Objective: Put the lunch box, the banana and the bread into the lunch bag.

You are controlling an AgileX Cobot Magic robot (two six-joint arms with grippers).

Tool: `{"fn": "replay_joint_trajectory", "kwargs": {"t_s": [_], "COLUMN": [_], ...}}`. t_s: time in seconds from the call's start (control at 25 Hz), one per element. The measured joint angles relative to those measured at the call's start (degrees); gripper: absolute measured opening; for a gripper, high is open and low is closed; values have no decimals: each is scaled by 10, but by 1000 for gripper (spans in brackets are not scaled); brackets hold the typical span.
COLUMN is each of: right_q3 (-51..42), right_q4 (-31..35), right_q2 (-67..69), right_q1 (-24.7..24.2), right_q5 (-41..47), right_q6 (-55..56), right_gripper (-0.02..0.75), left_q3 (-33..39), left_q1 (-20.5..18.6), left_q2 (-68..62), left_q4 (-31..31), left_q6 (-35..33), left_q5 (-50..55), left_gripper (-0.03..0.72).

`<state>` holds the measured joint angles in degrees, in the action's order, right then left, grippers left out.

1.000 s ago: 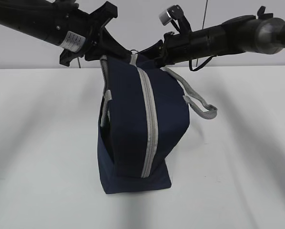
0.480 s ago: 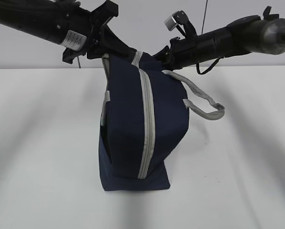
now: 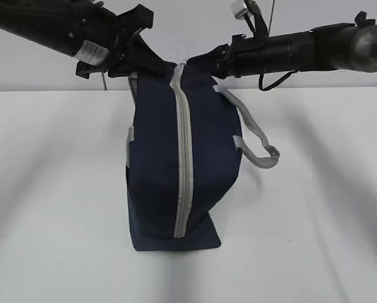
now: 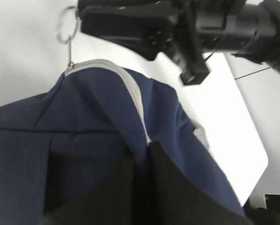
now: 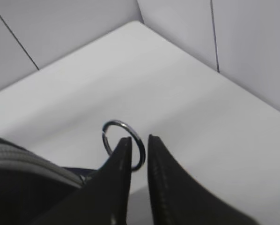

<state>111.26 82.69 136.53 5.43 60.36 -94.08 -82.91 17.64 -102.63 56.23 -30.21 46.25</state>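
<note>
exterior view: the lunch bag stands upright on the white table, grey zipper closed down its front, a grey strap handle looping off to the right. both arms meet at its top edge.

left wrist view: the left gripper pinches the navy fabric beside the zipper, jaws nearly together. the metal ring pull stands above the bag's corner by the other arm.

right wrist view: the right gripper shows a narrow gap; the ring sits just at its fingertips, and i cannot tell whether it is gripped.
</note>
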Motion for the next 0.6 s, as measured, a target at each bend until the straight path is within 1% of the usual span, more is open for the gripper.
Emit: {"fn": "replay_joint_trajectory", "kwargs": {"t_s": [0.04,0.12,0.2,0.24,0.28,0.36,0.48,0.56,0.6], "right_q3": [0,0,0,0,0,0,0,0,0], "right_q4": [17,33,35,35,35,36,39,44,45], "right_q2": [0,0,0,0,0,1,1,1,1], "right_q1": [-4,-10,-16,-17,-21,-28,-46,-61,-68], "right_q5": [4,18,28,34,40,58,71,71,71], "right_q6": [0,3,10,18,30,58,134,231,261], "right_gripper": [137,289,402,438,456,479,489,490,490], "left_q3": [-1,-3,-3,-4,-4,-4,-4,-4,-4], "left_q1": [0,0,0,0,0,-1,-13,-25,-33], "left_q2": [0,-1,-3,-6,-7,-9,-9,-1,2], "left_q4": [-7,-16,-18,-19,-20,-21,-21,-26,-32], "left_q6": [-1,-2,-2,-2,-2,-2,-1,9,19], "left_q5": [1,1,2,2,2,2,4,7,7], "left_gripper": [48,124,234,277,320,371,393,396,397]}}
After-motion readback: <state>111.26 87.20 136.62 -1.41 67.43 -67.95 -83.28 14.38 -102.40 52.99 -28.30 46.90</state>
